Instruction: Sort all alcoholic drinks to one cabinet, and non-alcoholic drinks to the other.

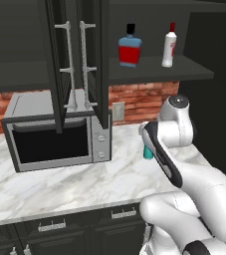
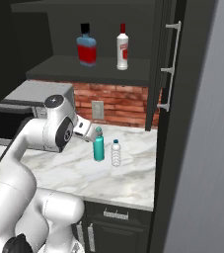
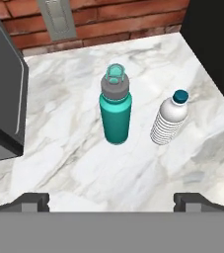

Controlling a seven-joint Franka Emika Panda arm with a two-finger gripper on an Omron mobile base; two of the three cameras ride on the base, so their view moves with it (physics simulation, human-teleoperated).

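Gripper (image 3: 111, 200) hangs wide open, empty, at the hand view's bottom; teal bottle (image 3: 116, 109) stands upright mid-frame on the counter (image 3: 74, 163) (water bottle (image 3: 169, 119) just right). Centre the jaws on teal, avoiding its neighbour.

bottles on the cabinet shelf: two, a blue bottle (image 2: 86, 47) and a white bottle (image 2: 122, 48)
bottles on the counter: two, a teal bottle (image 3: 116, 106) and a clear bottle (image 3: 170, 118)
microwave (image 1: 55, 134): one
wall outlet (image 2: 97, 109): one

Microwave (image 1: 55, 134) on marble counter (image 1: 59, 184) — wall outlet (image 2: 97, 109) on brick backsplash (image 2: 128, 106) — drawers (image 1: 52, 225) below.
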